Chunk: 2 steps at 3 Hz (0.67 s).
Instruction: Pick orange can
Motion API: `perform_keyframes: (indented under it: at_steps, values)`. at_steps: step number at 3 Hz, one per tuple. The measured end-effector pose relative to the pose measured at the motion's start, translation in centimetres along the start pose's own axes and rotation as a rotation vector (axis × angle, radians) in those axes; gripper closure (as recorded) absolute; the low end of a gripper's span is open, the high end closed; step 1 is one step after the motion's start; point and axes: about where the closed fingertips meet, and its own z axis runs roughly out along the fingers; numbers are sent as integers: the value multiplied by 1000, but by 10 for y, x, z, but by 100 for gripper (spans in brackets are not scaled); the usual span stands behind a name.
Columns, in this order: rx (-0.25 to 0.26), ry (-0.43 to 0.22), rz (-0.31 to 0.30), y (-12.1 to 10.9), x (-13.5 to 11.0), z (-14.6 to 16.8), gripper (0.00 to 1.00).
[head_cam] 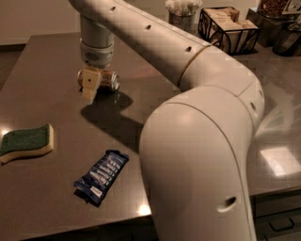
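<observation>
The orange can (109, 80) lies on its side on the dark table (51, 207), at the far left of the middle. Its orange-brown label and one silver end show. My gripper (89, 88) hangs straight down from the arm's wrist (96, 49) and sits right at the can's left half. It overlaps the can from the front and hides part of it. I cannot tell whether it touches the can.
A green and yellow sponge (26, 143) lies at the left edge. A blue snack bar (101, 176) lies near the front edge. A metal cup with white tufts (182, 13) and a black wire basket (228, 28) stand at the back right. My arm's big elbow fills the right foreground.
</observation>
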Motion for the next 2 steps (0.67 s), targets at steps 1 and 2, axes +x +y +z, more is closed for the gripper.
perform_keyframes:
  at_steps: [1,2]
  values:
    - [-10,25,-10,-3,-15,5,18]
    - [-16,41,-14,-8,-19,8,41]
